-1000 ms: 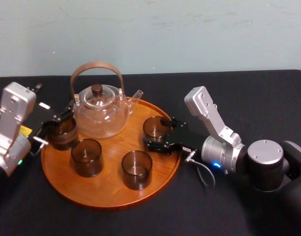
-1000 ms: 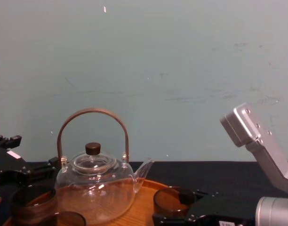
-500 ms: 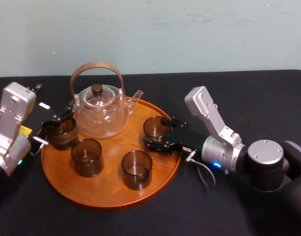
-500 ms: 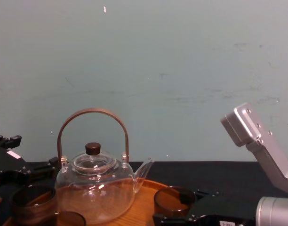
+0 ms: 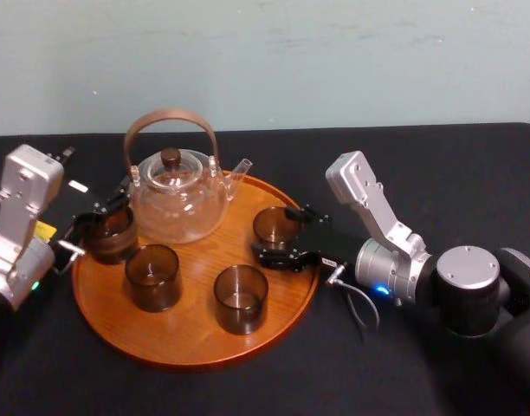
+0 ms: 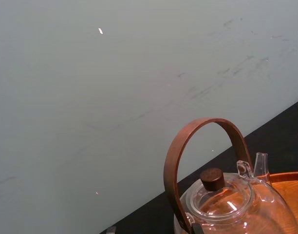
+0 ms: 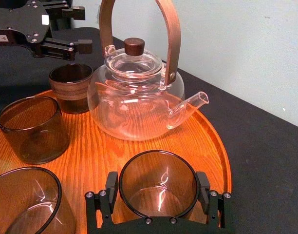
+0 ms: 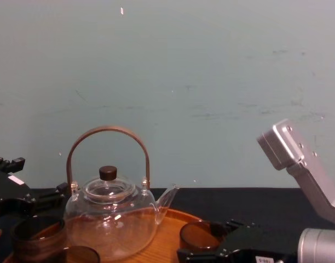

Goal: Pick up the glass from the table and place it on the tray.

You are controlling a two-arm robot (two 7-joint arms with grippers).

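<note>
The left gripper (image 5: 96, 222) hangs with fingers spread wide just beside another tumbler (image 5: 110, 239), while the right gripper's (image 5: 274, 232) fingers stand parted around the glass (image 7: 158, 181), resting between them on the tray (image 5: 187, 340).

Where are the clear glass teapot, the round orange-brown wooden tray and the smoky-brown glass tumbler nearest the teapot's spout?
Clear glass teapot (image 5: 178, 206): head view, on its rounded body.
Round orange-brown wooden tray (image 5: 185, 329): head view, bare wood near its front.
Smoky-brown glass tumbler (image 7: 158, 187): right wrist view, its middle, inside the rim.
</note>
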